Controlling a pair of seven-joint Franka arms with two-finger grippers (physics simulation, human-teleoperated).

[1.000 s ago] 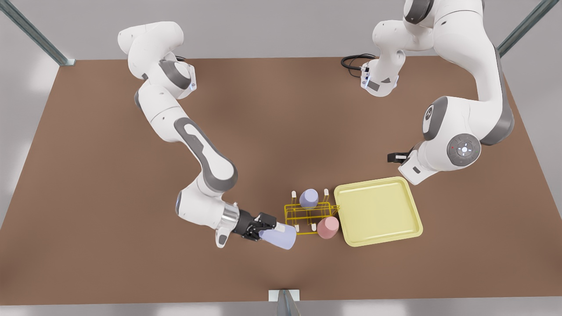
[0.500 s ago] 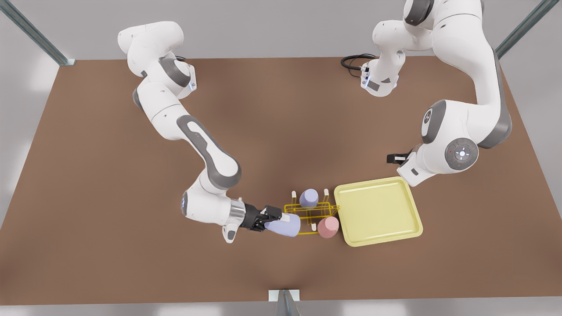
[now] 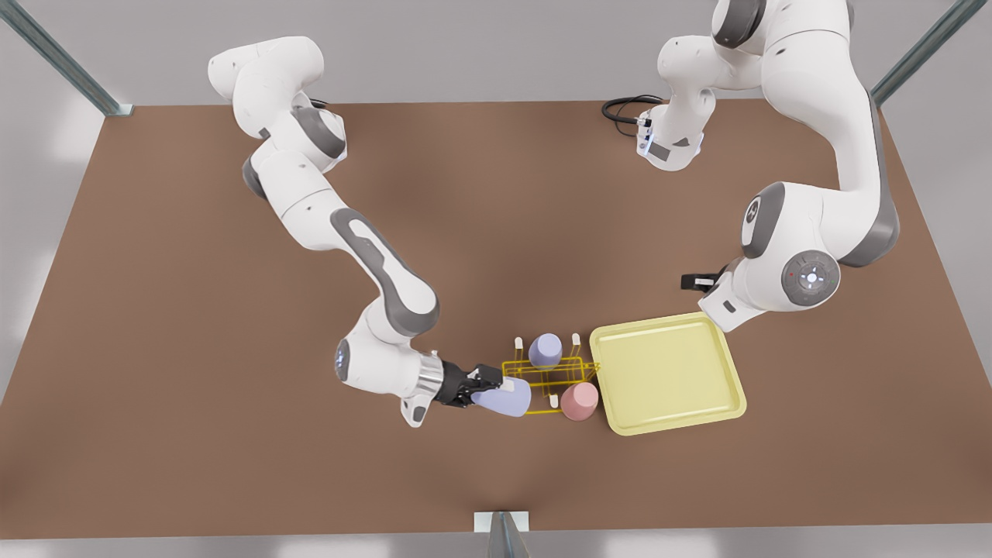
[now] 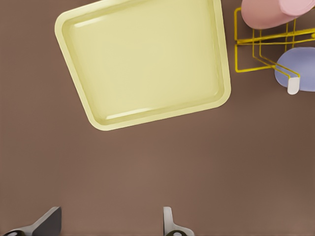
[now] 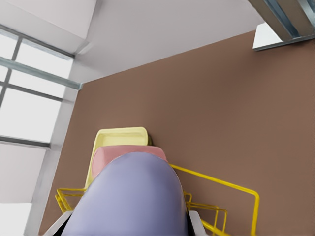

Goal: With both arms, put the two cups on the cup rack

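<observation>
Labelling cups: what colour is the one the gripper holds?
Pale lavender-blue cup, shown best in the front view.

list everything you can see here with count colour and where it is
lavender cups: 2; one held sideways at the rack's end on the front view's left, one upturned on a far-side peg
pink cup: 1, upturned on the rack's near corner, beside the tray
cup rack: 1, yellow wire, white-tipped pegs, centre of table
tray: 1, pale yellow, touching the rack on the front view's right
table: 1, brown
cable: 1, black, far edge
right gripper: shut on the held lavender cup
left gripper: open, waiting above the table beside the tray
</observation>
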